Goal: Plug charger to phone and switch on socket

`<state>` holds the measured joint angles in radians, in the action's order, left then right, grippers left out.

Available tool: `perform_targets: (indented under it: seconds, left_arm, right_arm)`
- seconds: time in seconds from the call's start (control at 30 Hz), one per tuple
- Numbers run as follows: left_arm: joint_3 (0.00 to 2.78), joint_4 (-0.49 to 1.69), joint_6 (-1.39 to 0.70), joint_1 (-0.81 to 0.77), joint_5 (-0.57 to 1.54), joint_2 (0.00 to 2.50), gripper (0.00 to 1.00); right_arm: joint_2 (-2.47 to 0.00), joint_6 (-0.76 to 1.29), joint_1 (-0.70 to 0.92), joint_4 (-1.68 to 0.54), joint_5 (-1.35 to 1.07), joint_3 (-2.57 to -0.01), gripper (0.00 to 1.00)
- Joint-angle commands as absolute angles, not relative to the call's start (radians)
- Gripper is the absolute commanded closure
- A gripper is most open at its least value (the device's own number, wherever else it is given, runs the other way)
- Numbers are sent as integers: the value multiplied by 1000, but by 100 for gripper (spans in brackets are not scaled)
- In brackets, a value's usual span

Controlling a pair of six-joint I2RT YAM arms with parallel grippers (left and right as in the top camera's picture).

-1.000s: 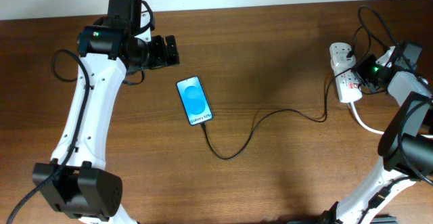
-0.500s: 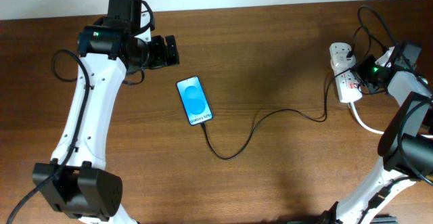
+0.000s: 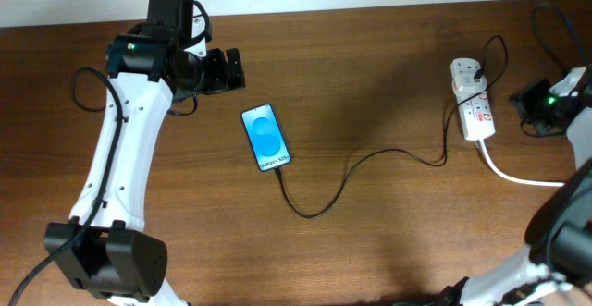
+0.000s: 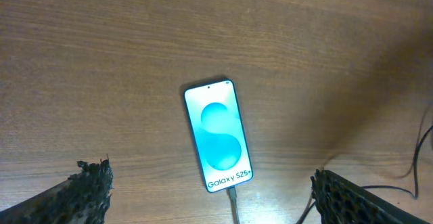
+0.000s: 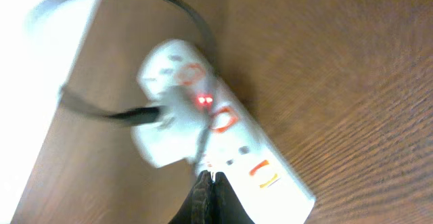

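The phone [image 3: 265, 138] lies face up mid-table, blue screen with "Galaxy S25+" text, also in the left wrist view [image 4: 218, 137]. The thin black charger cable [image 3: 356, 169] runs from the phone's lower end [image 4: 232, 199] to a plug in the white socket strip [image 3: 474, 110]. My left gripper [image 3: 231, 69] is open and empty, above and left of the phone. My right gripper [image 3: 531, 103] is shut and empty, just right of the strip. In the right wrist view the strip [image 5: 223, 136] shows a lit red lamp, with my shut fingertips [image 5: 208, 178] in front of it.
The strip's thick white cord [image 3: 513, 174] curves off to the right edge. The robots' own black cables loop near the far right corner [image 3: 495, 52]. The table's far edge [image 3: 370, 8] meets a white wall.
My right gripper has drawn back to the right, away from the socket strip. The left arm, phone and cable have not moved.
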<state>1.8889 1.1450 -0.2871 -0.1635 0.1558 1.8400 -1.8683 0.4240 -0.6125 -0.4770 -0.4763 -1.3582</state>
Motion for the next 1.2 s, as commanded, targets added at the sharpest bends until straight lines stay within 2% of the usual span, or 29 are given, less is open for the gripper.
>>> perform_targets:
  seconds: [0.0, 0.33, 0.5, 0.57, 0.63, 0.7, 0.73, 0.77, 1.17]
  left_arm:
    - [1895, 1146, -282, -161, 149, 1831, 1]
    - [1895, 1146, -282, -161, 149, 1831, 1]
    - [1895, 1146, -282, -161, 149, 1831, 1]
    - [1895, 1146, -282, -161, 149, 1831, 1]
    - [1895, 1146, -282, -161, 149, 1831, 1]
    - [1895, 1146, -282, -161, 148, 1831, 1]
    - [1895, 1146, -282, -161, 149, 1831, 1]
    - [1895, 1146, -282, -161, 148, 1831, 1]
    - [1895, 1146, -282, -161, 149, 1831, 1]
  right_arm:
    - [-1718, 330, -576, -518, -495, -1361, 96]
    - [-1419, 139, -364, -686, -505, -1361, 91]
    - [-1329, 22, -226, -805, -504, -1361, 79]
    - [-1301, -20, -188, -850, -503, -1361, 71]
    - [-1275, -50, -162, -892, -489, -1361, 63]
    - [-1259, -49, -156, -928, -482, -1361, 38]
    - [-1256, -49, -156, -952, -481, -1361, 8]
    - [-1256, -48, -157, -972, -482, -1361, 1]
    - [-1311, -49, -158, -1044, -431, -1361, 1]
